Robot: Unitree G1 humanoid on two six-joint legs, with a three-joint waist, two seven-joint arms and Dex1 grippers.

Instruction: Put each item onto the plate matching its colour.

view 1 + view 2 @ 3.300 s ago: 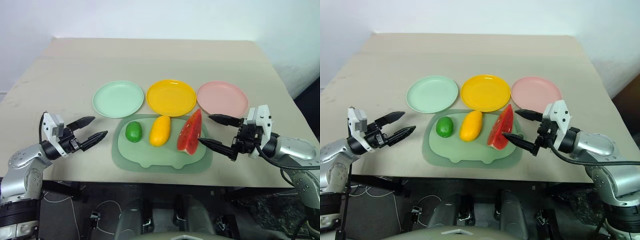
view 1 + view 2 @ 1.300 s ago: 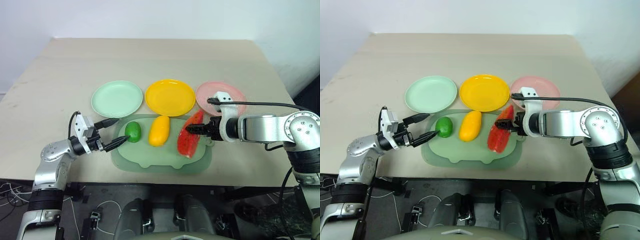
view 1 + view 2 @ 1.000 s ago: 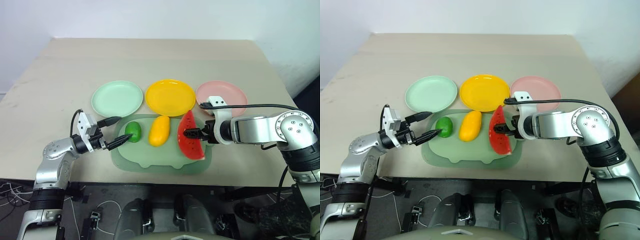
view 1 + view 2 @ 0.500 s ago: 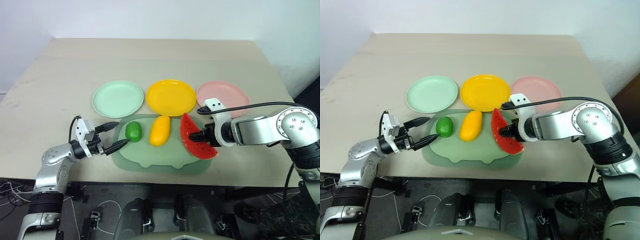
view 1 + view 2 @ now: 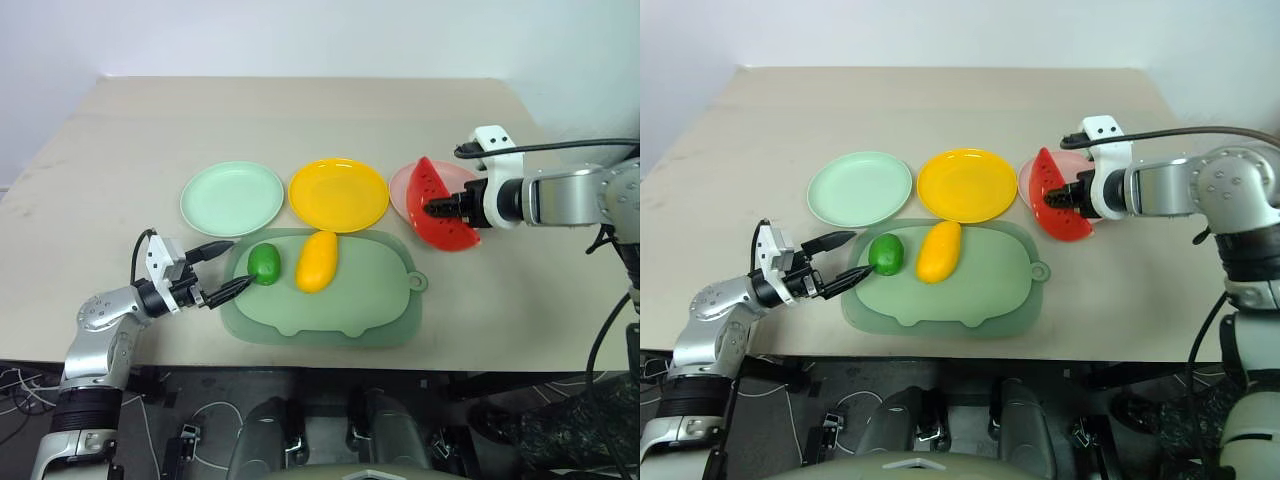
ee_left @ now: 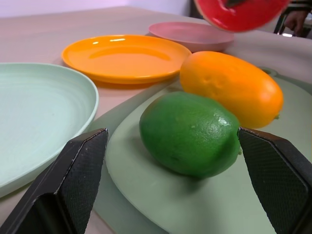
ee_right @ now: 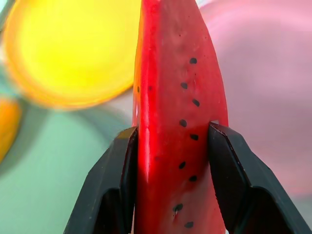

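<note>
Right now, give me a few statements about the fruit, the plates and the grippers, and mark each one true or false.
1. The right gripper is shut on the watermelon wedge. True.
2. The lime lies on the green plate. False: it lies on the mat, between the fingers of the open left gripper.
3. The mango lies on the mat. True.
4. The yellow plate holds the wedge. False: it is empty.

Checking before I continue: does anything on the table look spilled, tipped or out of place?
Nothing stands out. The round green lime and oval yellow mango lie on the pale green mat; the right end effector holds the red watermelon wedge over the pink plate.
</note>
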